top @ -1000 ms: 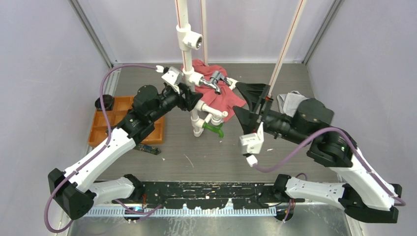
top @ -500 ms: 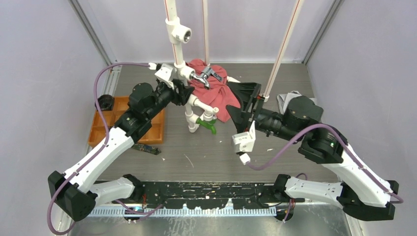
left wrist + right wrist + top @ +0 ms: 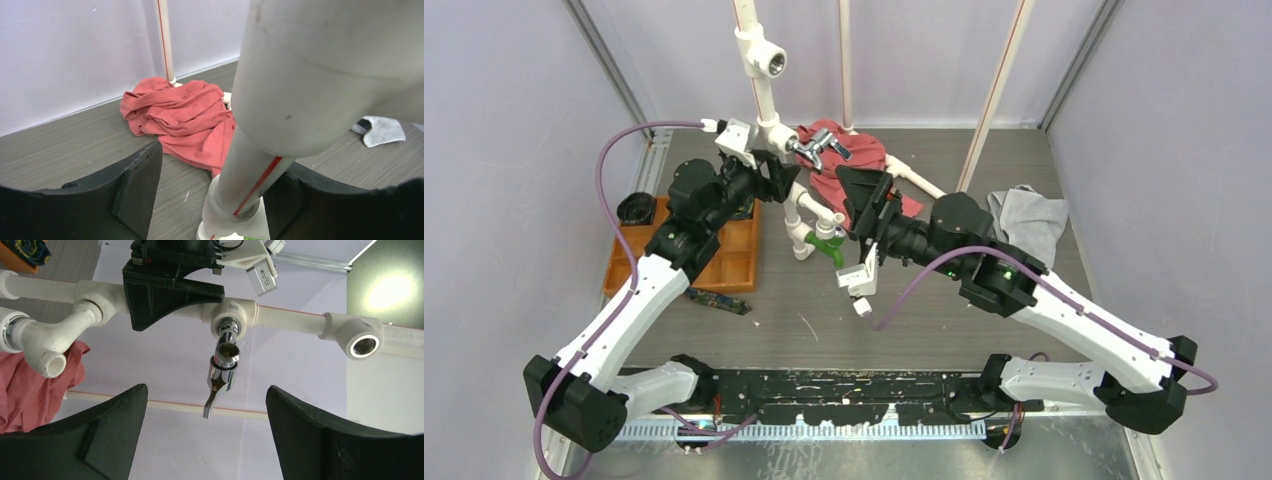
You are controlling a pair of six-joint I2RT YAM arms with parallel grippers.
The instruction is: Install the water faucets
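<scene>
While left hand [image 3: 776,183] opens around the white pipe [image 3: 761,92], silver faucet [image 3: 225,360] sits before wide-open right hand [image 3: 206,392].

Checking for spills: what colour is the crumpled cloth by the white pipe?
Red; the cloth shows best in the left wrist view.

- Top external: high and behind, down over the table [image 3: 904,345].
- Left wrist: tight on the white pipe [image 3: 245,180], facing back wall [image 3: 75,50].
- Right wrist: tilted up — same pipe, all views.
</scene>
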